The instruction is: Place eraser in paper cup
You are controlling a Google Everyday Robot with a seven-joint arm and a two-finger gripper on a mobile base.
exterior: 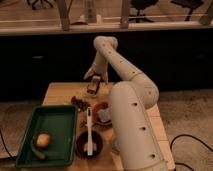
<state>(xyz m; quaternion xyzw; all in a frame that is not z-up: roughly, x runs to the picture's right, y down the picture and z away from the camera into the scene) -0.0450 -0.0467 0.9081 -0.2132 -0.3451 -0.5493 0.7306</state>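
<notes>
My gripper (pixel 93 86) hangs low over the far middle of the wooden table (pixel 60 92), pointing down. A small dark and pale thing shows right at its tip; I cannot tell whether it is the eraser or whether it is held. A small whitish round thing (pixel 104 116), which may be the paper cup, sits against a reddish-brown bowl (pixel 98 107) in front of the gripper. My white arm (pixel 131 120) partly hides it.
A green tray (pixel 52 131) at the front left holds an orange fruit (pixel 43 140) and a green item. A dark bowl (pixel 81 145) with a white utensil (pixel 89 131) across it stands at the front. Small dark bits (pixel 77 102) lie mid-table.
</notes>
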